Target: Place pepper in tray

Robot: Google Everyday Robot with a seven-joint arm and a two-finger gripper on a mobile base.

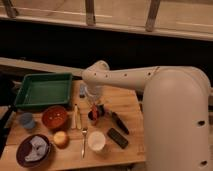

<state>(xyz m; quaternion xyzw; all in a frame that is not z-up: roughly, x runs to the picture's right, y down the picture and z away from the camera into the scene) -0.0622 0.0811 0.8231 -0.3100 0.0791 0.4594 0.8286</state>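
Observation:
The green tray [43,76] sits at the back left of the wooden table. The small orange-red pepper [94,111] lies near the table's middle, to the right of the tray and next to a darker reddish item [102,111]. My gripper [94,106] hangs down from the white arm [125,77] directly over the pepper and partly hides it. I cannot tell whether it touches the pepper.
A round orange-red bowl [55,116] and a blue cup [26,120] stand in front of the tray. A dark plate [34,150], a yellowish round fruit [61,138], a fork [84,141], a white cup [96,140] and two dark objects [118,137] lie near the front.

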